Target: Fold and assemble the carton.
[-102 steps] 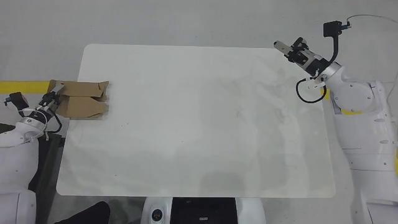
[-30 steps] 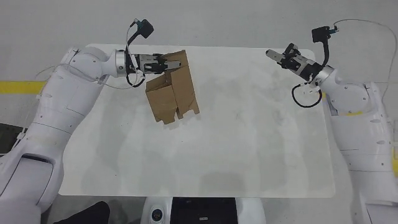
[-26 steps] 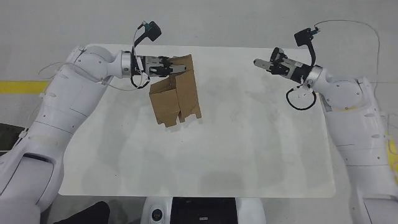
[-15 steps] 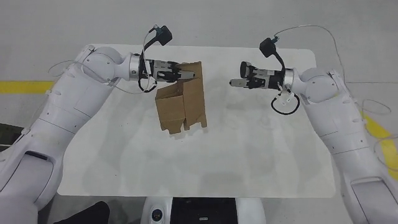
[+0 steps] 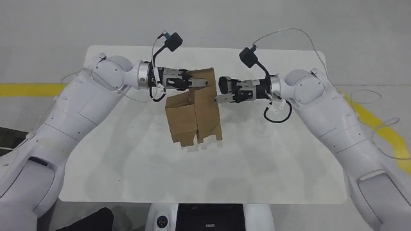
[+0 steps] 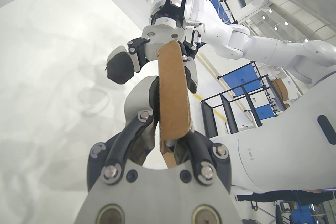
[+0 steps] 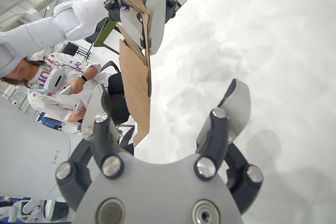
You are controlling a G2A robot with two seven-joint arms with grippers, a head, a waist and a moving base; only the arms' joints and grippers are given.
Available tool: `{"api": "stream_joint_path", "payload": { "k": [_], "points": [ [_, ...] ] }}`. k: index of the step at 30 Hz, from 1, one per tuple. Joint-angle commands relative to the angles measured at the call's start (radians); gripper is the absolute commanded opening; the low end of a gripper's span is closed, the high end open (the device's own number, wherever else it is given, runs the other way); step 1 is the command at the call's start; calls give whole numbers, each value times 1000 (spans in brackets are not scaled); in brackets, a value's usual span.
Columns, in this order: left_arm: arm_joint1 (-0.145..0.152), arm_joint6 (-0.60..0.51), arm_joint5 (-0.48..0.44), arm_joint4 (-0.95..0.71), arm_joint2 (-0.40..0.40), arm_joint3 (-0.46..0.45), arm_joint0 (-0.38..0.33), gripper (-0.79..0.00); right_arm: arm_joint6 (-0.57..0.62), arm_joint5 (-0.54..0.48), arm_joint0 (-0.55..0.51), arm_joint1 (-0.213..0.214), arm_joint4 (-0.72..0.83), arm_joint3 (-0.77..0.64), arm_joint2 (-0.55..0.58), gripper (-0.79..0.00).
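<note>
A flattened brown carton [image 5: 194, 112] hangs above the middle of the white table [image 5: 276, 160], its flaps pointing toward the table's near edge. My left gripper [image 5: 194, 83] is shut on its upper far edge; in the left wrist view the cardboard strip [image 6: 172, 93] runs out from between this gripper's [image 6: 168, 117] fingers. My right gripper [image 5: 221, 98] sits just beside the carton's right edge, open, with nothing in it. In the right wrist view its fingers [image 7: 237, 96] spread wide, and the carton [image 7: 136, 78] hangs edge-on ahead, held by the left gripper [image 7: 143, 25].
The table surface [image 7: 249, 38] lies bare beneath and around the carton. Both arms meet over its middle far part. The table's right far corner [image 5: 318, 54] and near edge [image 5: 205, 200] are well away from the grippers.
The left arm carried the carton rightward toward the table's middle. The right arm swung in from the far right corner until its open gripper reached the carton's right edge.
</note>
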Motion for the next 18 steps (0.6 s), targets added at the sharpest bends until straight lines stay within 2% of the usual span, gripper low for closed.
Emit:
{"api": "stream_joint_path", "payload": {
  "k": [1,4,7,11,15,18],
  "points": [
    [1,12,-11,-6,5,2,-1,-785,-7,-7,16,5,29,-1,-43,-139],
    [3,23,-23,-13,10,2,-4,-785,-18,-18,34,11,59,-3,-93,-228],
    [5,30,-29,-18,15,1,-7,-785,-30,-30,55,17,85,-1,-146,-394],
    [7,33,-32,-20,25,-6,-8,-785,-52,-52,83,23,119,3,-209,-431],
    [11,37,-36,-19,34,-8,-11,-785,-76,-76,112,29,152,7,-272,-511],
    [13,39,-39,-20,39,-7,-14,-785,-97,-97,130,34,175,8,-314,-653]
  ]
}}
